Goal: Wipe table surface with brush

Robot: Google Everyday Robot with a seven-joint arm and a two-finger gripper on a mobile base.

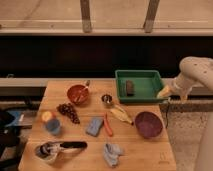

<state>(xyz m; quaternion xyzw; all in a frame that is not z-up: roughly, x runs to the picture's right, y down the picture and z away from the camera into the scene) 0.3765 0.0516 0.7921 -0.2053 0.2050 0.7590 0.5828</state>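
The table surface (140, 145) is a light-brown wooden top that fills the lower middle of the view. The brush (60, 148) lies near the front left corner, its black handle pointing right and its round head to the left. My gripper (165, 93) hangs off the table's right side, just beside the right rim of the green tray (141, 93), far from the brush. The white arm (197, 72) reaches in from the right.
A dark block (130, 87) lies in the tray. On the table are a red bowl (77, 93), grapes (67, 111), a metal scoop (106, 99), a banana (121, 114), a carrot (108, 126), a blue sponge (93, 126), a purple bowl (148, 123), a blue cup (51, 124) and a crumpled cloth (112, 152).
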